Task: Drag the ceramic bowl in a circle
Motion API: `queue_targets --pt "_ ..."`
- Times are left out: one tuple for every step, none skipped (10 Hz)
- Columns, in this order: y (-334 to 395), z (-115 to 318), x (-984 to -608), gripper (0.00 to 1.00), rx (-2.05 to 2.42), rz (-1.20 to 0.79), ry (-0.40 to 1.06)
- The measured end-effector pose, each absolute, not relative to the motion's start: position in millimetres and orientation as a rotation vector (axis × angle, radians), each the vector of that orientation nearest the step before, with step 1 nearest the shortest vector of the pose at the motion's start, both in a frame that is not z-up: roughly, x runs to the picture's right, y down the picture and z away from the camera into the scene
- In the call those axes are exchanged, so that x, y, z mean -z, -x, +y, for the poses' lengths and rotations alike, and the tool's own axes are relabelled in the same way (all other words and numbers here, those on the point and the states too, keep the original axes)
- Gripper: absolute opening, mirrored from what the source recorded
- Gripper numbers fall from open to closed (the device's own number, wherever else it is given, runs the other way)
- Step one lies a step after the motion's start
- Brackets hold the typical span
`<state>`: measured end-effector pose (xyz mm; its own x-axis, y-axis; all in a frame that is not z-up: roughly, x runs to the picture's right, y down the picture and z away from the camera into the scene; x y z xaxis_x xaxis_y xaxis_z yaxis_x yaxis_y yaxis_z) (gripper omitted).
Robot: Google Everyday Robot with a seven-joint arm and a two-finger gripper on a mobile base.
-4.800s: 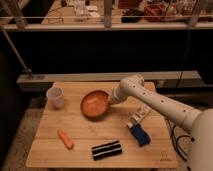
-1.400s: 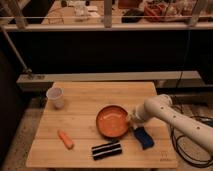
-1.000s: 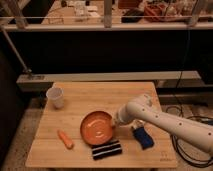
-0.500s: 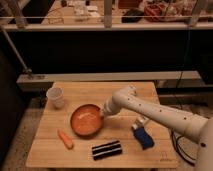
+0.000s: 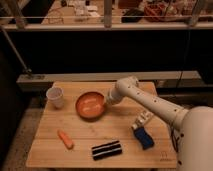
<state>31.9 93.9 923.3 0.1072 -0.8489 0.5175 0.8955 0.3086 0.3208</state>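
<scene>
Gripper (image 5: 107, 101) is seen at the right rim of the ceramic bowl (image 5: 90, 105), touching it; it is clamped on the rim. Bowl sits directly left of gripper on the wooden table (image 5: 125, 127). White cup (image 5: 55, 96) is farther left, well apart from gripper.

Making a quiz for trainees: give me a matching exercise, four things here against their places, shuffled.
1 ceramic bowl
2 white cup
3 carrot
4 gripper

A near left part of the table
B at the bowl's right rim
C far left corner
D between the cup and the gripper

Pairs: 1-D, 2-C, 3-A, 4-B
</scene>
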Motion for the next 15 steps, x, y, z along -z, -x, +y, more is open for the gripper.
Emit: queue_targets --pt "-45 95 -924 0.00 1.263 -0.688 0.091" --pt "-63 100 -922 0.00 1.240 -0.673 0.101" --pt "-81 109 -914 0.00 1.217 -0.656 0.110" --pt "-95 121 -903 0.00 1.198 -0.642 0.119" --pt "-108 137 -889 0.00 1.182 -0.629 0.128" --pt "-120 153 -875 0.00 1.169 -0.619 0.139" --pt "-128 169 -860 0.00 1.168 -0.617 0.148" --pt "-131 181 -847 0.00 1.174 -0.622 0.155" --pt "-131 191 -837 0.00 1.189 -0.634 0.155" --pt "-127 200 -824 0.00 1.227 -0.657 0.147" --pt "-118 206 -817 0.00 1.264 -0.678 0.137" --pt "-105 208 -812 0.00 1.301 -0.699 0.125" --pt "-84 207 -812 0.00 1.346 -0.721 0.110" --pt "-64 202 -815 0.00 1.379 -0.736 0.094" --pt "-47 194 -822 0.00 1.402 -0.747 0.073"
